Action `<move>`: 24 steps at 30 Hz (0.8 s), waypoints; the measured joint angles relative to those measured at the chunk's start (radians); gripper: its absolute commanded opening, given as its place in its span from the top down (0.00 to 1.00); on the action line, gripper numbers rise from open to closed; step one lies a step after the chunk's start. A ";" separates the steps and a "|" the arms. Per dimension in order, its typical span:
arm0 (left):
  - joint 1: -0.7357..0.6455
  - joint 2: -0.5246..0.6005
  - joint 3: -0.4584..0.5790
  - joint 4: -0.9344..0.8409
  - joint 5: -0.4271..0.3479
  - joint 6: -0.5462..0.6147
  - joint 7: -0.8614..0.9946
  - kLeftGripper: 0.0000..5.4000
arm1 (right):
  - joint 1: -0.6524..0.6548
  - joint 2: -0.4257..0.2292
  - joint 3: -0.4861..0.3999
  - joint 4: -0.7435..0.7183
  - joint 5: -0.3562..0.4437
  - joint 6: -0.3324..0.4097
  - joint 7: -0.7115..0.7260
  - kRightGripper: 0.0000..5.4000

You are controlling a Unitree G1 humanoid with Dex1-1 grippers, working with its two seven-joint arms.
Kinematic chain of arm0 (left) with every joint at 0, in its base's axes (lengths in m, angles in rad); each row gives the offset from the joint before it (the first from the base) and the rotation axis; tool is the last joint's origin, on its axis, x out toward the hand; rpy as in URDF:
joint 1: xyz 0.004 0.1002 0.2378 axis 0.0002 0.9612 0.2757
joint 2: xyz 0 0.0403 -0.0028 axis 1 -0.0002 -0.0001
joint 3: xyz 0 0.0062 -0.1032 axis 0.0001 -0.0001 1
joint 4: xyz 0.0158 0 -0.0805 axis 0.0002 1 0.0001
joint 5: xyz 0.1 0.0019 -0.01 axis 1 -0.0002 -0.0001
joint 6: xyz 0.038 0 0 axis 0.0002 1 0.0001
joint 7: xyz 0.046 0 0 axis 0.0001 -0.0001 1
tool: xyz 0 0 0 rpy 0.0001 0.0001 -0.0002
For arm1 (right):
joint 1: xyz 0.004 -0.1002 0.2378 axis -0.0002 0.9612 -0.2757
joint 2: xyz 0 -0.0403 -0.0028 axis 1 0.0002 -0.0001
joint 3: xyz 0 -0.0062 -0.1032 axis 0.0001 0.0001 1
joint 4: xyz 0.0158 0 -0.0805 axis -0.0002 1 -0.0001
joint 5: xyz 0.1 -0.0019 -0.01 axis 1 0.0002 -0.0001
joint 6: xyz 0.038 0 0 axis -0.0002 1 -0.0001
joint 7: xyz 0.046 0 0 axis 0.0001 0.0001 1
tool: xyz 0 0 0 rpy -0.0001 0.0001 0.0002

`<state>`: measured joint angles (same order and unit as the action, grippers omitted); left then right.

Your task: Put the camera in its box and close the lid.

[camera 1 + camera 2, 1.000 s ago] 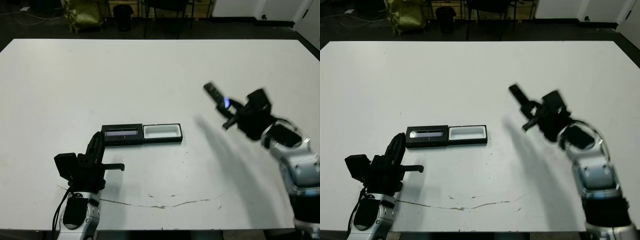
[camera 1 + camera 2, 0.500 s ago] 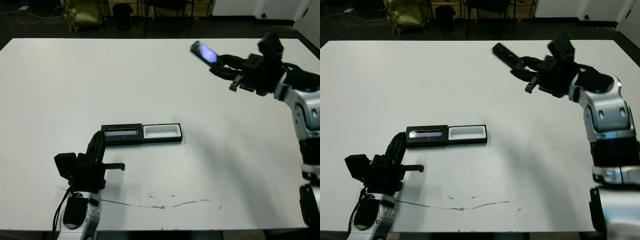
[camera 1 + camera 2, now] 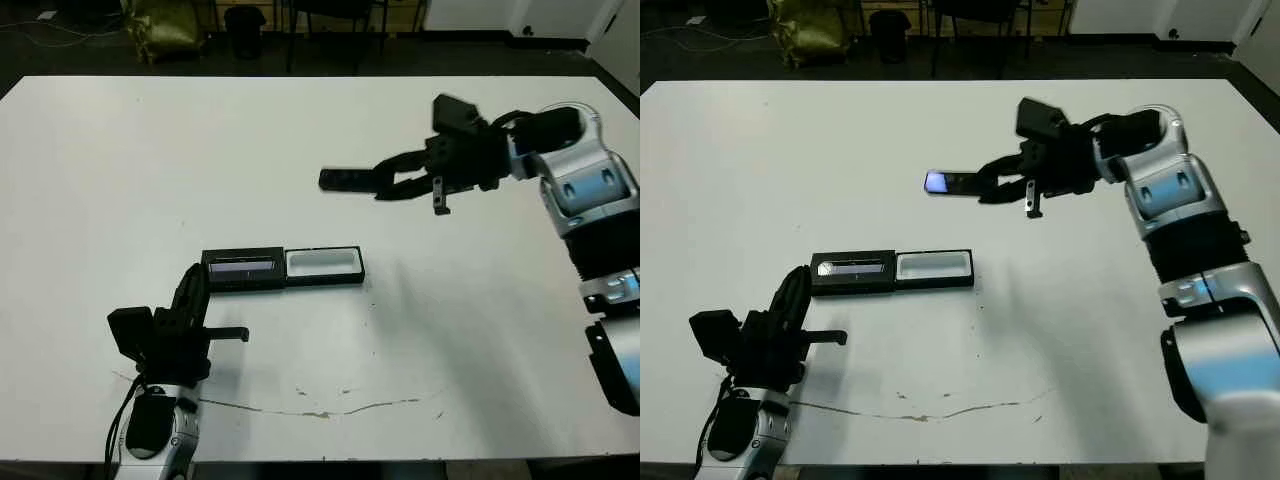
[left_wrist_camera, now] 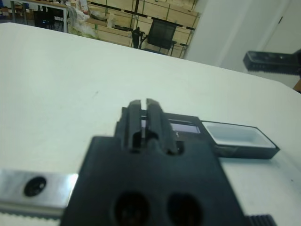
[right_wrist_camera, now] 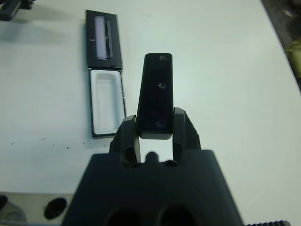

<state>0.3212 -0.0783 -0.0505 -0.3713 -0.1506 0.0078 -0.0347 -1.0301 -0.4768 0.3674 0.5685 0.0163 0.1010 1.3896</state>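
My right gripper (image 3: 398,187) is shut on one end of the camera (image 3: 345,180), a slim black bar held level in the air above the table, beyond the box. In the right wrist view the camera (image 5: 155,94) stands between the fingers, with the box (image 5: 107,103) and lid (image 5: 103,37) beneath and to one side. The box (image 3: 323,265) is a white-lined tray lying open, its lid (image 3: 243,270) flat on its left with a pale strip. My left gripper (image 3: 196,280) rests just in front of the lid, its fingers (image 4: 155,117) together and holding nothing.
A thin cracked line (image 3: 320,408) runs across the white table (image 3: 480,330) near its front edge. Beyond the far edge stand a yellow-green bag (image 3: 165,25) and dark chairs on a dark floor.
My right arm has swung the camera from the right leftward and slightly up, to hang level beyond the box. The left arm, box and lid have not moved.
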 measured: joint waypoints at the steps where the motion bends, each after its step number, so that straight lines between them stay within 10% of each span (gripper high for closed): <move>1: 0.000 0.000 0.000 0.003 0.000 -0.004 0.000 1.00 | -0.004 0.005 0.009 0.004 -0.008 -0.002 0.013 0.93; 24: 0.009 -0.005 -0.011 0.001 0.005 -0.002 0.014 1.00 | -0.022 0.071 0.097 0.124 -0.131 -0.037 0.131 0.93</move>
<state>0.3300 -0.0828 -0.0617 -0.3701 -0.1457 0.0061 -0.0209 -1.0518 -0.4059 0.4647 0.6930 -0.1150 0.0640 1.5208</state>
